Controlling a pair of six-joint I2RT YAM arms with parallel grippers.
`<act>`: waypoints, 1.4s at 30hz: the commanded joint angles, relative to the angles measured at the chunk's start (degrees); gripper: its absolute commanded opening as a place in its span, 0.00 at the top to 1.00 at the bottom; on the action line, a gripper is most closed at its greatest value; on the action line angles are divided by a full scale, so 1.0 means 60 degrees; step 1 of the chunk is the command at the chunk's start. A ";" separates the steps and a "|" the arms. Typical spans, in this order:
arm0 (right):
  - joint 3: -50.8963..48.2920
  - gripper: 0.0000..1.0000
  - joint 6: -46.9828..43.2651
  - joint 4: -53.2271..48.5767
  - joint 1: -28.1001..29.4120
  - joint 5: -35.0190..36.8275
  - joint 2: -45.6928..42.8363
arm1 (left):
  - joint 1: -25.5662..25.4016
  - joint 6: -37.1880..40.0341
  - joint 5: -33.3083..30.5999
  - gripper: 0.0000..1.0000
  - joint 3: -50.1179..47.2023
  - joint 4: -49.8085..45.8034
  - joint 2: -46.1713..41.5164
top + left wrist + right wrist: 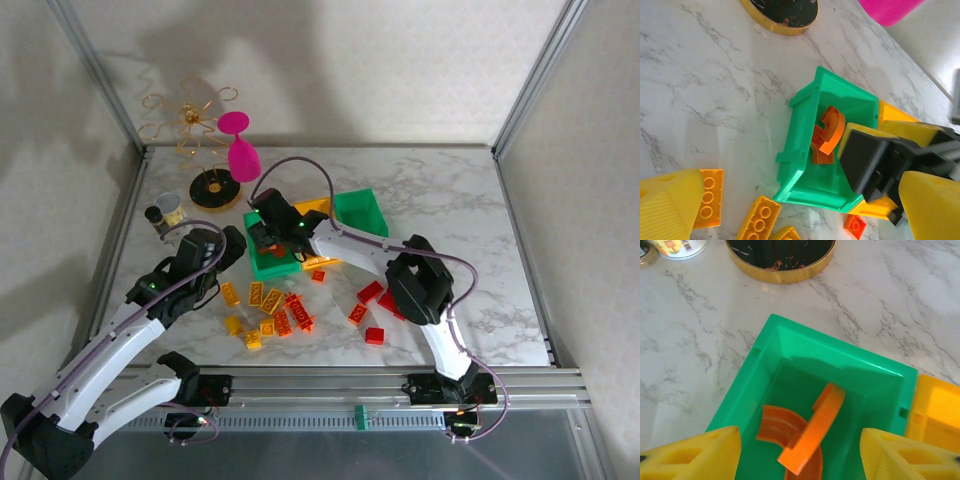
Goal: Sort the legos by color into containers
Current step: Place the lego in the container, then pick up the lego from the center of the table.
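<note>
A green container [268, 268] holds two curved orange pieces [812, 432], one leaning tilted on the other. My right gripper [262, 236] hangs open just above this bin, its yellow fingers [690, 455] well apart on either side of the pieces and touching neither. Beside it my left gripper [236, 248] is open too, high over the table at the bin's left. A yellow-orange container [937, 410] touches the bin, and a second green container [362, 210] stands to the right of both. Yellow legos [256, 294], orange ones [296, 306] and red ones [370, 292] lie scattered in front.
At the back left stand a pink goblet [240, 150], a gold wire stand [185, 120], a black gold-rimmed disc [215, 190] and a small jar [165, 212]. Aluminium posts and walls enclose the marble table [460, 200]. Its far right is bare.
</note>
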 commanded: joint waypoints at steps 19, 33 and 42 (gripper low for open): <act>-0.6092 0.29 0.3864 -0.0389 0.0004 0.0096 -0.4470 | -0.1813 -0.0275 0.1520 0.00 -0.1062 0.1578 -0.0149; -0.6190 0.27 0.5561 0.0847 0.0290 0.0746 -0.3014 | -0.2011 0.0161 0.0932 0.00 -0.1278 0.2009 0.0084; -0.5983 0.33 0.6737 0.0787 0.0334 0.1534 -0.2380 | -0.2011 0.0134 0.0393 0.00 -0.1222 0.1815 -0.0294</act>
